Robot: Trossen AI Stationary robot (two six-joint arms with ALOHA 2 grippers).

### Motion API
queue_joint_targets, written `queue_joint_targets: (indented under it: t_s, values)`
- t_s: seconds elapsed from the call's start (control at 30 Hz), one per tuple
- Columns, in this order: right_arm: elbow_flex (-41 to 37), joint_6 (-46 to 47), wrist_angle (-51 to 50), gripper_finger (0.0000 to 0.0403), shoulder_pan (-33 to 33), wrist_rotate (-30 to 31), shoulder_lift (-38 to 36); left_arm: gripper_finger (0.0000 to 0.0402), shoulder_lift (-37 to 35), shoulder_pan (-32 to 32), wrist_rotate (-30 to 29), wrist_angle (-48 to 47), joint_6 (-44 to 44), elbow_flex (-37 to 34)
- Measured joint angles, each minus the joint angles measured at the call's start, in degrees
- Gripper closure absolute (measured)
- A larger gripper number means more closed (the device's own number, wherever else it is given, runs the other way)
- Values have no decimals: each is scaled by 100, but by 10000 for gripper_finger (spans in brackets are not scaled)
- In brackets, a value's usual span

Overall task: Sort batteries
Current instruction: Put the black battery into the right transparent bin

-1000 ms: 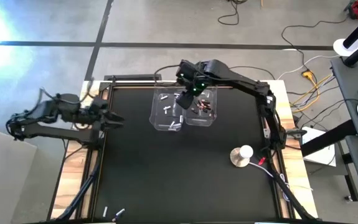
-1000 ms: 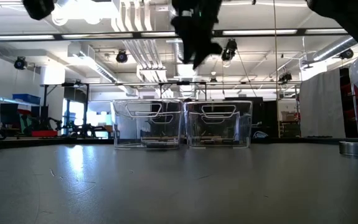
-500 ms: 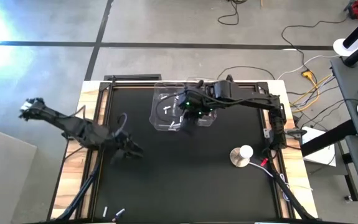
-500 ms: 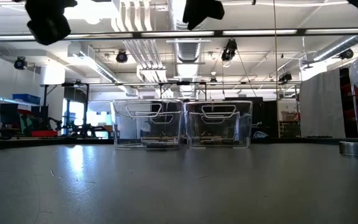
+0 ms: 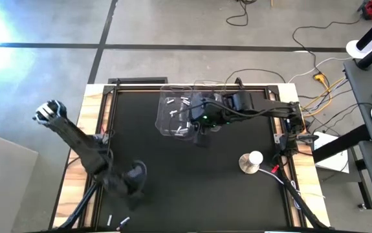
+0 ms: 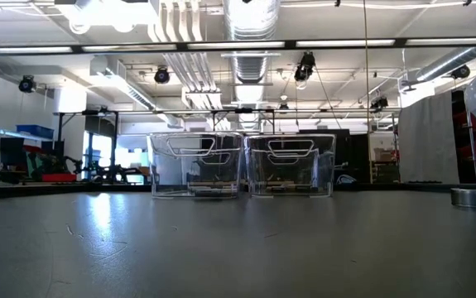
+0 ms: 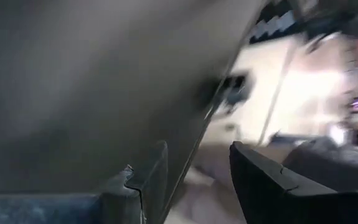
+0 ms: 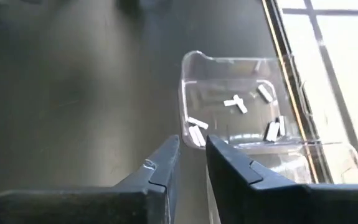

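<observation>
Beneath the right pincer (image 8: pixel 191 146), a clear plastic bin (image 8: pixel 182 99) is holding several small silvery-white cylinder batteries (image 8: pixel 236 102). A second clear bin (image 8: pixel 328 163) is touching it on the side, its contents mostly hidden. This pincer is hanging empty, its fingers drawing close with only a slim gap between them; a second ago they were standing wider above the bins, so a drop is probably finished.

The bigger change is happening at the left pincer (image 5: pixel 136 176). A second ago it was waiting at the far left edge of the black table (image 5: pixel 173 181); now it is sweeping toward the near left corner, fingers apart and gripping nothing. Just ahead of it, near the table's front edge, two loose silvery batteries (image 5: pixel 111 221) are lying well apart from the bins. Judging from this, the sorting is passing to the left arm, which is likely heading for these strays.
</observation>
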Motion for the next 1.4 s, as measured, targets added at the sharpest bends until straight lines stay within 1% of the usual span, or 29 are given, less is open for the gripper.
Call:
queue_joint_targets:
  t_s: [0.1, 0.23, 0.3, 0.4, 0.43, 0.53, 0.67, 0.73, 0.87, 0.97, 1.1, 1.17, 1.4]
  values:
    - [0, -56, -5, 335, 158, 100, -89, 249, 732, -208, 543, -475, -583, 462]
    - [0, -225, -7, 331, 345, 103, -187, 249, 1672, -405, 1430, -1380, -937, 1305]
    - [0, -205, -16, 328, 419, 104, -218, 249, 2099, -488, 1641, -1932, -974, 1753]
    - [0, -63, -146, 323, 556, 102, -226, 249, 2705, -595, 1680, -2627, -1056, 2378]
    - [0, 10, -209, 321, 615, 104, -224, 249, 2891, -614, 1773, -2800, -1077, 2554]
    - [-28, 205, -405, 317, 833, 115, -227, 249, 3387, -687, 2368, -2957, -1074, 2986]
    - [-125, 322, -443, 318, 1160, 109, -228, 249, 3898, -888, 3103, -2987, -1074, 3354]
    - [-179, 316, -433, 324, 1308, 109, -228, 249, 4082, -988, 3303, -3009, -1163, 3485]
    - [-304, 421, -432, 337, 1493, 107, -227, 249, 4224, -1109, 3307, -3054, -1441, 3662]
    - [-379, 506, -430, 345, 1535, 111, -226, 249, 4249, -1165, 3307, -3384, -1663, 3692]
    - [-437, 584, -391, 350, 1538, 111, -226, 249, 4249, -1203, 3348, -3679, -1883, 3559]
    - [-442, 585, -325, 351, 1537, 111, -226, 249, 4251, -1201, 3458, -3662, -1893, 3508]
    - [-444, 675, -308, 351, 1537, 113, -226, 249, 4264, -1201, 3455, -3380, -1878, 3278]
